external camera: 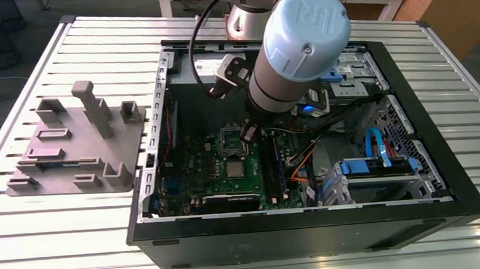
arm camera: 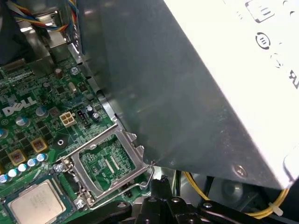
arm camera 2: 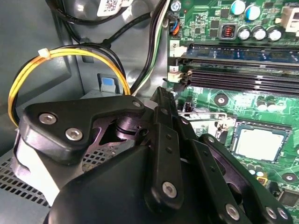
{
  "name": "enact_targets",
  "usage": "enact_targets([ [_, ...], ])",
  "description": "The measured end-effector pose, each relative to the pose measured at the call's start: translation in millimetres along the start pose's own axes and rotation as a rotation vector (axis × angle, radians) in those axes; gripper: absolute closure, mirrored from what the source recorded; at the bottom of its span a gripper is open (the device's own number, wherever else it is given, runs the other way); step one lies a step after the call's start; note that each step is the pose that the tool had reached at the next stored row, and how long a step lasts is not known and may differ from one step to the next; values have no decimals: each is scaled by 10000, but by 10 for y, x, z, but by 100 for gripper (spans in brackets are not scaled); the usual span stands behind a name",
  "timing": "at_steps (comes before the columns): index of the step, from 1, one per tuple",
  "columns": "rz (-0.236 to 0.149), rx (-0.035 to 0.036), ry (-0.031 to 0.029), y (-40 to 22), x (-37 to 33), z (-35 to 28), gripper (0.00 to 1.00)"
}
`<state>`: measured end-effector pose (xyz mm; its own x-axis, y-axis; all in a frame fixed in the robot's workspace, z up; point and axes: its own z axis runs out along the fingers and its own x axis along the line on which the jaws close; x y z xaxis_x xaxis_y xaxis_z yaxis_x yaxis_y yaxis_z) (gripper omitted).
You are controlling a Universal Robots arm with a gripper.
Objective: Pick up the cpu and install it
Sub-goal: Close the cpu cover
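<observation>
One arm reaches into an open computer case on the counter | end effector hangs over the motherboard, fingers shut on nothing | cpu lies flat on the board just beside the end effector, untouched | open socket frame beside it | grey power supply close above.

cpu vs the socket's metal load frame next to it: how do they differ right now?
The cpu is a solid square with a plain silver-grey lid; the load frame is an open metal border, with green board showing through its window. The cpu lies flat in the socket, while the load frame is swung open beside it, not over the chip. Both are shiny metal, squarish, and sit on the motherboard.
</observation>
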<state>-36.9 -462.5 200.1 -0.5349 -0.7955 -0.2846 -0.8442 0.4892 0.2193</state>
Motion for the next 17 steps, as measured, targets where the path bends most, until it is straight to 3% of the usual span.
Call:
enact_targets([
  [17, 0, -10, -16, 30, -8, 79, 90],
])
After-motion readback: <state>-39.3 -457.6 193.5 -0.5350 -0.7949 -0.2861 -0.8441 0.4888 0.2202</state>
